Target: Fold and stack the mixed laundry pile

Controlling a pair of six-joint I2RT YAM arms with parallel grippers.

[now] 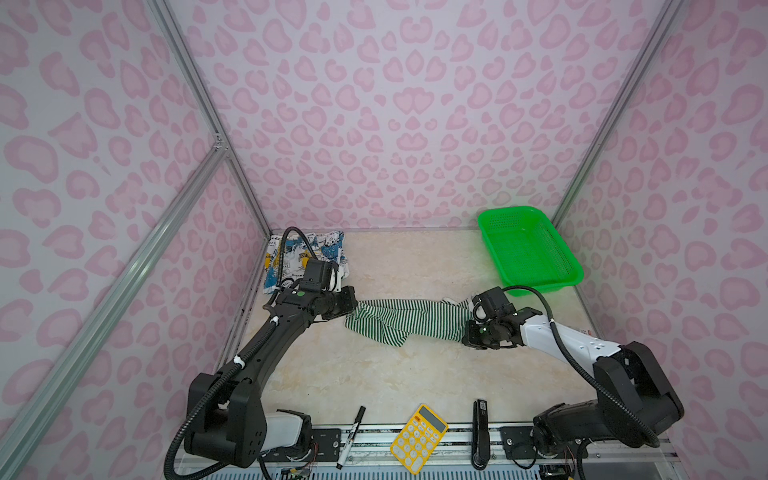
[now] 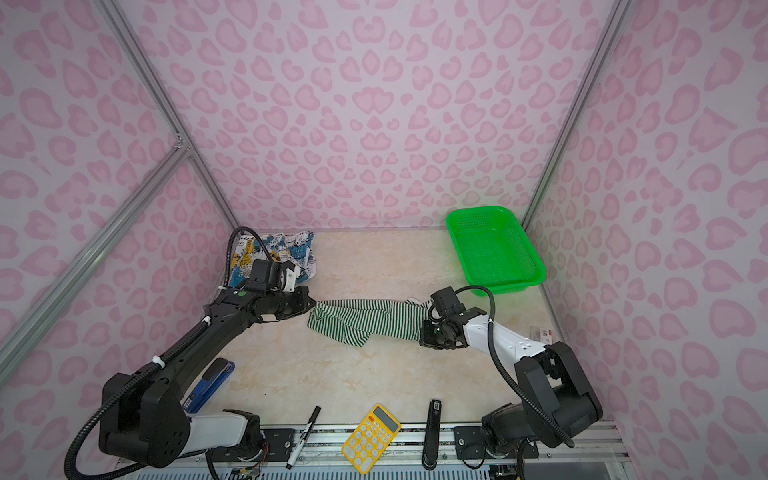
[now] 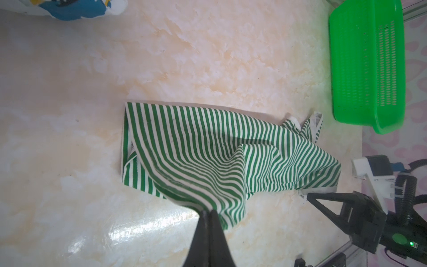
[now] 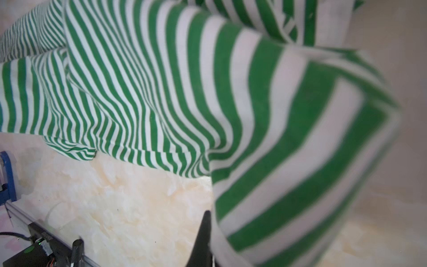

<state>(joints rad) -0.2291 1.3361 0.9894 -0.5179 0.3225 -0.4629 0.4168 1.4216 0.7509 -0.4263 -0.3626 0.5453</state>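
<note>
Tabletop [image 1: 415, 374] open around striped garment [image 1: 407, 320], ends pinched.

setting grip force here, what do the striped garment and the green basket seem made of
The striped garment looks like thin, matte knit cloth; it drapes and creases softly. The green basket seems rigid moulded plastic, slightly glossy, with neat rows of slots in its walls.

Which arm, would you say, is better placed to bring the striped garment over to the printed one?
Probably the left. The left gripper pinches the striped garment and sits beside the printed garment; the right gripper holds the far end, near the green basket.
</note>
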